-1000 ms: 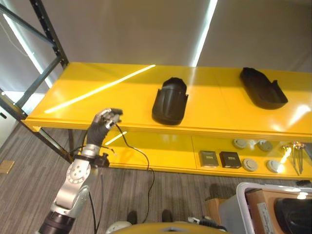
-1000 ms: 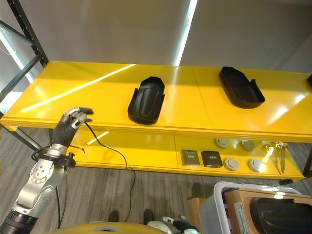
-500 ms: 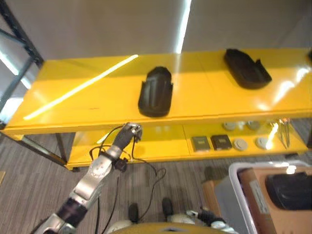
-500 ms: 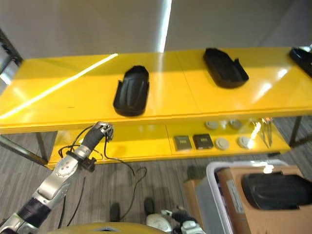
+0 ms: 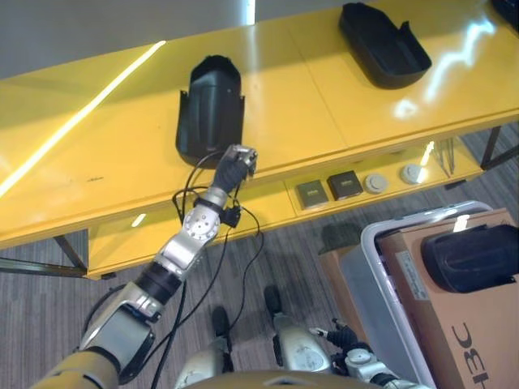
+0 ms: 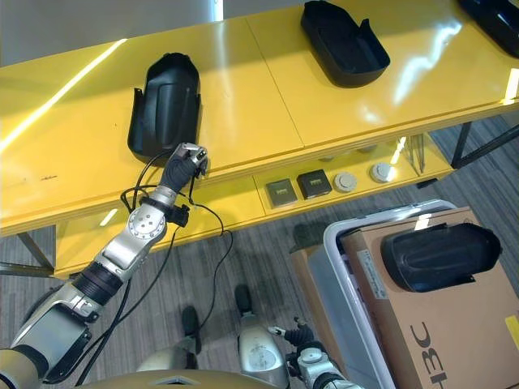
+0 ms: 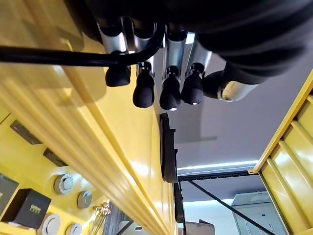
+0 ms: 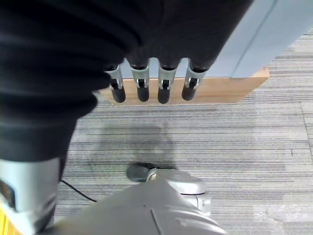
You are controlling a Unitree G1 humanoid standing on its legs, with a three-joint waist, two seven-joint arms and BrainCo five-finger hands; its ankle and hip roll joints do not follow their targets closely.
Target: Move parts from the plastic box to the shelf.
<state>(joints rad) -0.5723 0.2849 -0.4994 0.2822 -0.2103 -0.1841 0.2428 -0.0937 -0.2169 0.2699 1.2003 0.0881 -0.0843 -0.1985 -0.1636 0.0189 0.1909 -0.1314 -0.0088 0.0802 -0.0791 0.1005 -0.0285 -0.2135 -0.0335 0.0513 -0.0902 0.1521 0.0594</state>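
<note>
The yellow shelf (image 5: 340, 105) runs across the whole back. Next down is the grey plastic box (image 6: 345, 259) at lower right, with a cardboard carton (image 6: 454, 324) inside and one black moulded part (image 6: 438, 255) lying on top of the carton. Three more black parts sit on the shelf's top board: one (image 5: 209, 109) just behind the left hand (image 5: 235, 168), two (image 5: 383, 44) well off to the right. The left hand is at the shelf's front edge, fingers loosely curled, holding nothing. The right hand (image 8: 146, 83) hangs over the carpet, fingers straight and empty. Small square and round bits (image 5: 357, 182) lie on the lower shelf.
</note>
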